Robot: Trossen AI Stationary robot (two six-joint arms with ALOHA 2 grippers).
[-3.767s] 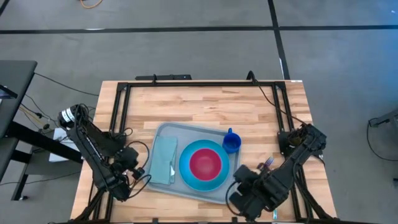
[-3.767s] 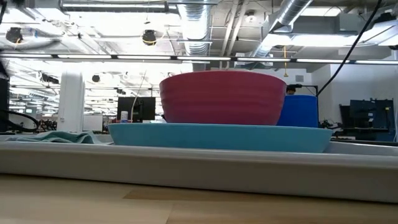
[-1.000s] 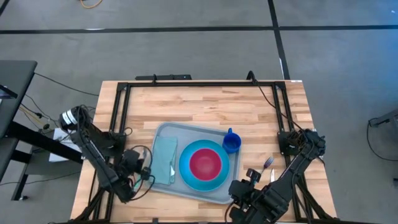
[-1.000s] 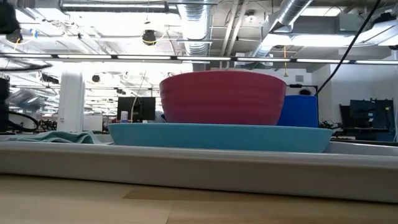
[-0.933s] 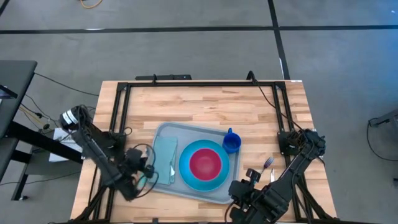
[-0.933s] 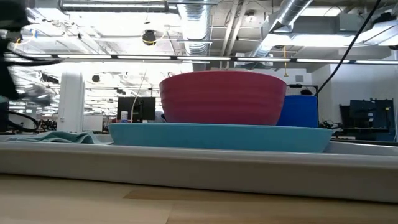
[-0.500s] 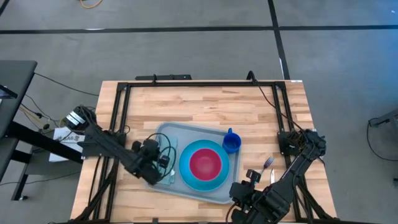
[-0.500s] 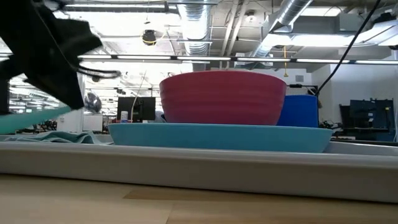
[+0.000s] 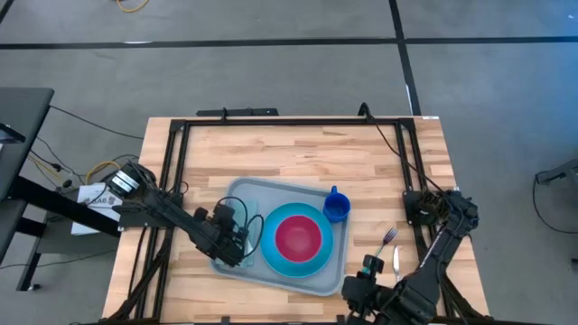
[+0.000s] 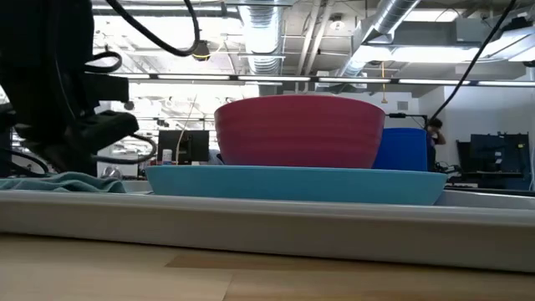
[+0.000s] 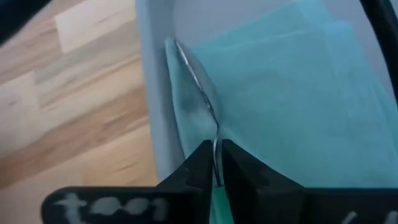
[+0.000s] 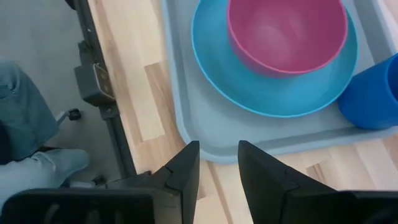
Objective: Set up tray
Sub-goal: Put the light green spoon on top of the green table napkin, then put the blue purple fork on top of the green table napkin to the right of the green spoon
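Observation:
The grey-blue tray (image 9: pixel 271 184) lies in the middle of the table. On it sit a light-teal napkin (image 11: pixel 280 93), a bright blue plate (image 9: pixel 312 262) carrying a pink bowl (image 9: pixel 298 236), and a blue cup (image 9: pixel 336 208). My left gripper (image 11: pixel 216 152) is over the napkin at the tray's left side (image 9: pixel 235 236), shut on a spoon (image 11: pixel 194 78) with a metal bowl and a teal handle. My right gripper (image 12: pixel 217 155) is open and holds nothing. It hangs by the table's near edge, right of the tray's near right corner (image 9: pixel 359 287). My left gripper pinches the spoon between its two fingers at the thin neck (image 11: pixel 216 142), where the metal meets the teal handle. The fingers lie along the spoon. The spoon's bowl (image 11: pixel 193 74) points away from the fingers and sits along the napkin's edge by the tray rim; touching or just above, I cannot tell.
A fork (image 9: pixel 388 237) and another small utensil (image 9: pixel 397 262) lie on the bare wood right of the tray. Black frame rails (image 9: pixel 271 122) run along the table's far and side edges. A person's leg in jeans (image 12: pixel 22 124) stands beyond the near edge. The wood beyond the tray's far rim is bare.
My left arm has swung from beside the table's left near part toward the right, over the tray's left side, and come down onto the napkin, carrying the spoon. My right arm has drawn back a little toward the near edge.

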